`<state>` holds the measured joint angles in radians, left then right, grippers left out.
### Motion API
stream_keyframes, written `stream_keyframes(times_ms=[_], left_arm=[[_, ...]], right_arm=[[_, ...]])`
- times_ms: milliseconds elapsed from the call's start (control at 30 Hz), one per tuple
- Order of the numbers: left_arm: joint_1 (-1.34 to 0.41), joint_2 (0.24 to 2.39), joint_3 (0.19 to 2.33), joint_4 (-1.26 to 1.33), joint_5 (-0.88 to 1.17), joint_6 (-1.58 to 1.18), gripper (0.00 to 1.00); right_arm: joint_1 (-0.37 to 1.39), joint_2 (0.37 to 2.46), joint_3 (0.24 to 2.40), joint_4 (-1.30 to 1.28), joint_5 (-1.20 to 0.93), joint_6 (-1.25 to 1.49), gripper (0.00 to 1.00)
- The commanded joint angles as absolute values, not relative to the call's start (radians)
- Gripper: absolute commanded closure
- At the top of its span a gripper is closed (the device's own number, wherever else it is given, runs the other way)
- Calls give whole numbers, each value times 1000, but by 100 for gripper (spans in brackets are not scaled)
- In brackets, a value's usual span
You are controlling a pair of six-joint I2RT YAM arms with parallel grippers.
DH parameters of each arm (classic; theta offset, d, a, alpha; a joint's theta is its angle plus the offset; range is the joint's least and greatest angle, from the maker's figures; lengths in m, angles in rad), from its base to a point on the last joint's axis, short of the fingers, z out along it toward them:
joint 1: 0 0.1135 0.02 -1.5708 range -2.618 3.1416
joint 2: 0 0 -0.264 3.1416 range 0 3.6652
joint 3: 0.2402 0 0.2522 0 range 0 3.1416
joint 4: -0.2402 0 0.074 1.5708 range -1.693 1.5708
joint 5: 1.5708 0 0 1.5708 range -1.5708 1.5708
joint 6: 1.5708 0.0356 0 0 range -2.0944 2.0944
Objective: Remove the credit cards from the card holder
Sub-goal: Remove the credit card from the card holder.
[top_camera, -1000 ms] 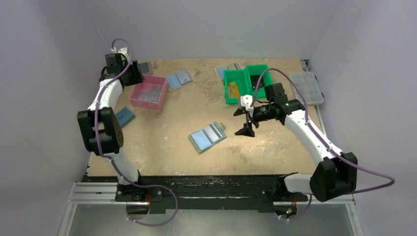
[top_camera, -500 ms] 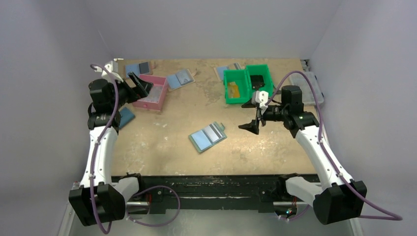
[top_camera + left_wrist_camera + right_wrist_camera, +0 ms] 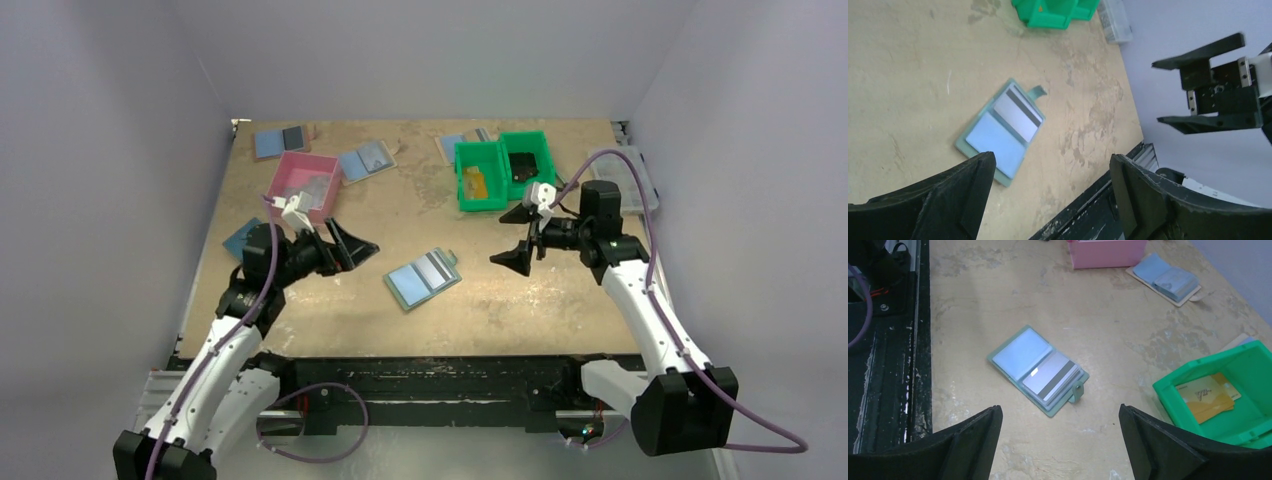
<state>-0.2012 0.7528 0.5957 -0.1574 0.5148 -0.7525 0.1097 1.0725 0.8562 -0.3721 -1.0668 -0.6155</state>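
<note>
The card holder (image 3: 422,278) lies open on the table's middle, pale blue inside with a grey striped credit card and a grey-green rim. It also shows in the left wrist view (image 3: 1000,127) and the right wrist view (image 3: 1035,369). Orange-yellow items lie in the green bin, also seen in the right wrist view (image 3: 1205,396). No orange item shows in the holder. My left gripper (image 3: 350,246) is open and empty, above the table left of the holder (image 3: 1050,157). My right gripper (image 3: 515,238) is open and empty, right of the holder (image 3: 1060,409).
A green two-part bin (image 3: 500,168) stands at the back right, a pink bin (image 3: 300,185) at the back left. Other blue-and-grey folders (image 3: 365,160) lie at the back. A dark blue wallet (image 3: 243,238) lies by the left edge. A clear compartment box (image 3: 625,180) sits far right.
My left arm has swung from the back left corner down to the middle left, its open gripper now facing the holder. My right gripper has drawn back slightly to the right.
</note>
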Motion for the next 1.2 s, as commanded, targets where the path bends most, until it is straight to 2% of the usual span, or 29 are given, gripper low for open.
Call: stream_keyframes(times_ms=[0, 200, 500, 700, 767, 867, 1067, 1167], left_arm=[[-328, 748, 512, -63, 375, -857, 12], [-512, 813, 458, 89, 215, -917, 13], [-538, 996, 363, 469, 202, -984, 12], [-540, 1110, 348, 581, 221, -1042, 12], [-541, 1139, 341, 619, 242, -1053, 15], [-549, 1167, 327, 656, 261, -1061, 18], [-577, 1163, 325, 608, 207, -1059, 18], [-598, 1165, 328, 581, 176, -1058, 18]], right_arm=[[99, 1085, 840, -312, -1102, -569, 3], [105, 1142, 813, -234, -1091, -463, 7], [246, 1214, 837, -207, -918, -377, 19], [325, 1277, 870, -219, -848, -357, 39], [339, 1286, 876, -218, -833, -353, 45], [350, 1287, 872, -211, -824, -347, 50], [376, 1305, 872, -194, -782, -325, 60], [400, 1337, 886, -189, -722, -314, 69]])
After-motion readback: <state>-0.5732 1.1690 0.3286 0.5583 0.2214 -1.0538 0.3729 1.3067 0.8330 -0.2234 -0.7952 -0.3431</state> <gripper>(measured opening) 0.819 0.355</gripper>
